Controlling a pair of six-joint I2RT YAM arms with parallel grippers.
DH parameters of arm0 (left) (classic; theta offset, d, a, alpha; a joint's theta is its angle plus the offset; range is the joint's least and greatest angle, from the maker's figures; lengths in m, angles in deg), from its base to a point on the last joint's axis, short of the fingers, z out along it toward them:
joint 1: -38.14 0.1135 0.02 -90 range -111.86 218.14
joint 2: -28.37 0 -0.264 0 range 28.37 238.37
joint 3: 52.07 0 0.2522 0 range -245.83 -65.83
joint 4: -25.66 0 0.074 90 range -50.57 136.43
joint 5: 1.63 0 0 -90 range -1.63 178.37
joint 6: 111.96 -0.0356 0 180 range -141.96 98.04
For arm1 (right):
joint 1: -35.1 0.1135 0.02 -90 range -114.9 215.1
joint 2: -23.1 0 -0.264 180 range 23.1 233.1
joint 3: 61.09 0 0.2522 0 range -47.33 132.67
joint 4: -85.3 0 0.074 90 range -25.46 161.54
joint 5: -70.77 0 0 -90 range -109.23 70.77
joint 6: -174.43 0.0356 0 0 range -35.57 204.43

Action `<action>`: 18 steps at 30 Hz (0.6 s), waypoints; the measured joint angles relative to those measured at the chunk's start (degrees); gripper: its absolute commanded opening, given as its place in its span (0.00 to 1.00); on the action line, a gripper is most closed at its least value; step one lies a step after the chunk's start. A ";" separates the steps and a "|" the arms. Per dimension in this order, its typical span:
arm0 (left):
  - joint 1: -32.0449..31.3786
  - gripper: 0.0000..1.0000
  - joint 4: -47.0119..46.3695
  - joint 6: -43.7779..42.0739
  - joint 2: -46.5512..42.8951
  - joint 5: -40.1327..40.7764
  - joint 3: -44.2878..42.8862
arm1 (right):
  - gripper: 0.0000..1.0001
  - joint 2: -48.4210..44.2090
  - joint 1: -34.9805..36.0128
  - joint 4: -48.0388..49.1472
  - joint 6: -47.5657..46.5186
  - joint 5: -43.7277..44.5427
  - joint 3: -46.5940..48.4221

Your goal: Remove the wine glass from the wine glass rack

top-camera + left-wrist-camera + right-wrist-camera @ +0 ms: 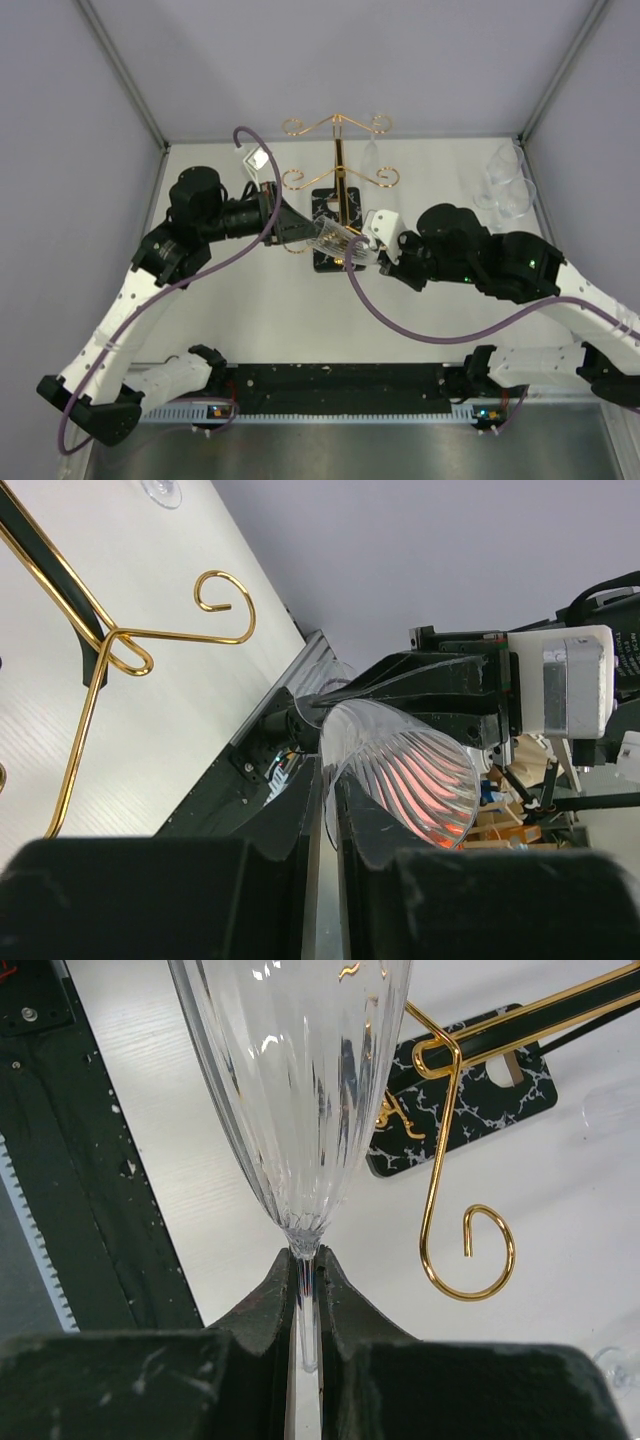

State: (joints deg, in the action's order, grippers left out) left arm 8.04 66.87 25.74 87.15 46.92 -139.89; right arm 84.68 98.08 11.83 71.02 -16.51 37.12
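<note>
Overhead view of a white table with two robot arms reaching in from the near edge. At 12 o'clock stands the wine glass rack, a thin gold wire stand on a black, white-veined base.

The wine glass is at 6 o'clock from the rack's post, tipped almost flat above the front of the base and carried between the two arms. It appears clear of the gold arms, so the lift-off looks largely done.

The right gripper is at 3 o'clock from the glass. In its wrist view, its fingers are clenched on the stem just under the ribbed bowl. Gripping the thin stem probably lets it slide the glass out along the wire without squeezing the bowl. A gold scroll end curls just beside the bowl, at 4 o'clock from it.

The left gripper is at 9 o'clock from the glass, at its open mouth. In the left wrist view, its fingers are drawn close together with the edge of the bowl between them, pinching the rim. This second hold likely steadies the free end so the glass cannot swing.

Two other clear glasses stand at 2 o'clock, near the far right corner, well apart from the rack.
</note>
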 measured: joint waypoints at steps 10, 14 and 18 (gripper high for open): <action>0.04 0.00 1.36 -2.12 1.27 0.28 -0.02 | 0.47 -0.28 0.33 -0.74 1.22 2.80 0.02; 0.00 0.00 1.49 -2.67 1.38 0.09 -0.02 | 0.61 -1.60 0.33 -0.74 2.01 4.20 0.02; 0.00 0.00 2.51 -3.19 1.97 0.24 -0.42 | 0.64 -3.96 0.33 -0.61 2.43 3.69 0.09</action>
State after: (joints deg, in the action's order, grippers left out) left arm 8.04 69.38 22.55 89.12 47.16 -140.31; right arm 80.72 98.41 11.22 73.45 -12.81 37.21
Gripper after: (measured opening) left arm 0.098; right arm 0.631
